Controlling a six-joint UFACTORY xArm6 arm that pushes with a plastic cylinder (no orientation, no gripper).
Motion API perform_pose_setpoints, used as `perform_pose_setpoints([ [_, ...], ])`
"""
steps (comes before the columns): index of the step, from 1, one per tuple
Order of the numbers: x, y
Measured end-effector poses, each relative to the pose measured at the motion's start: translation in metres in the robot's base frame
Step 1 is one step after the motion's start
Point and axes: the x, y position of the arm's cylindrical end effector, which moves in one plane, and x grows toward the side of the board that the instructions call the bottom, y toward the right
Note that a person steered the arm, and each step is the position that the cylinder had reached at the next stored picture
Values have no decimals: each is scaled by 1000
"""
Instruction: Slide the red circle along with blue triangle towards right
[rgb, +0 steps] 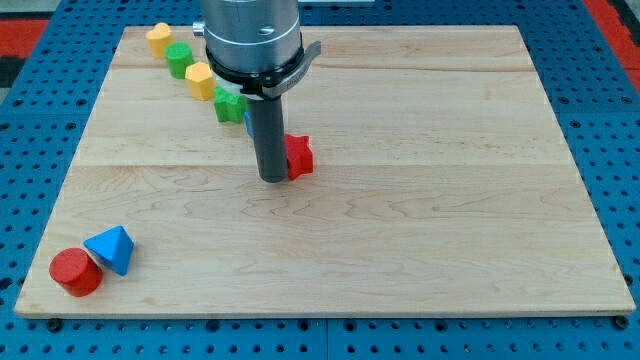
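The red circle lies at the board's bottom left corner. The blue triangle touches it on its upper right side. My tip rests on the board near the middle, far to the upper right of both. It touches the left side of a red block. A blue block is mostly hidden behind the rod.
A diagonal row of blocks runs from the top left: a yellow block, a green block, a yellow block and a green block. The wooden board lies on a blue pegboard table.
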Motion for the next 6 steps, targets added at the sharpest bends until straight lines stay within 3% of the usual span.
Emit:
perform_pose_setpoints([
  [1, 0, -50],
  [3, 0, -224],
  [6, 24, -248],
])
